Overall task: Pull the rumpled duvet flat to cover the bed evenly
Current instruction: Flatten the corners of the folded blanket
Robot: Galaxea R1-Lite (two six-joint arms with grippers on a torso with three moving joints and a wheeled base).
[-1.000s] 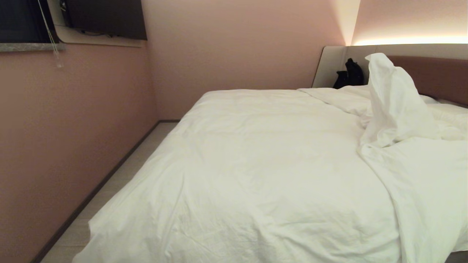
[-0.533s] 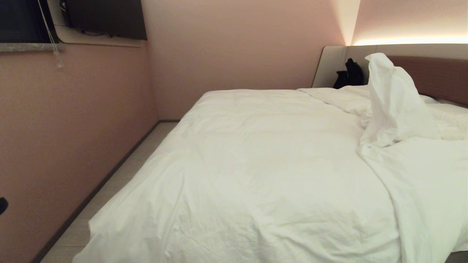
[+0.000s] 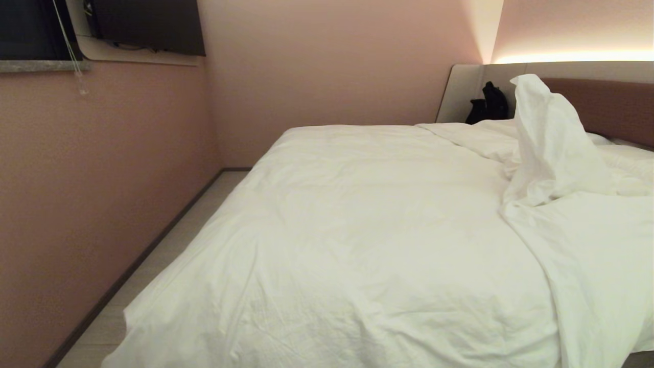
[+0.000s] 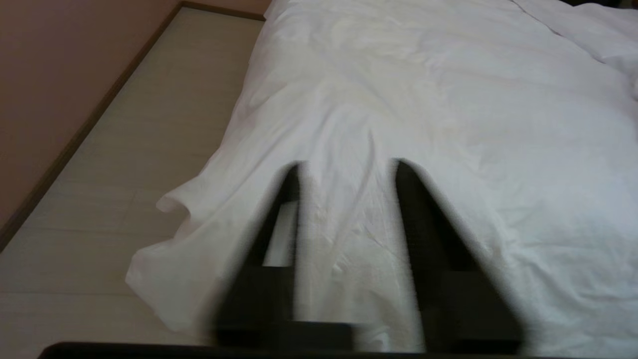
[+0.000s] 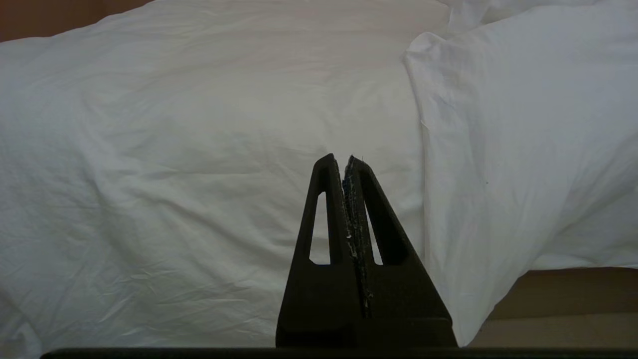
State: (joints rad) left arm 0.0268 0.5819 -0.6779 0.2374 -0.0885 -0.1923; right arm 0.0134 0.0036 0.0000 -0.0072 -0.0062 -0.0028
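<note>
The duvet [image 3: 368,240] lies over most of the bed [image 3: 603,105], smooth across the middle, but at the head end on the robot's right a fold stands up in a peak against the headboard, and a second layer is doubled over along the right side. So it's not flat yet.

Neither arm shows in the head view. From the left wrist, the left hand [image 4: 346,164] hovers over the near left corner of the duvet, where the edge droops off the bed toward the floor [image 4: 149,124]. Its fingers [image 4: 423,219] are blurred and stand apart with creased cloth showing between them; whether they have pinched that cloth I cannot tell.

The right hand [image 5: 343,158] is pressed fully shut with nothing in it, pointing at the duvet's side where the doubled layer hangs.

Here's what the next move turns on: the bed's long axis runs across the robot's view, rightward toward the headboard, and the bunched part sits at the far right end of it. The left hand is at the opposite, near left corner, so a pull from there would likely draw cloth toward the foot. The right arm looks nearer the fold.
</note>
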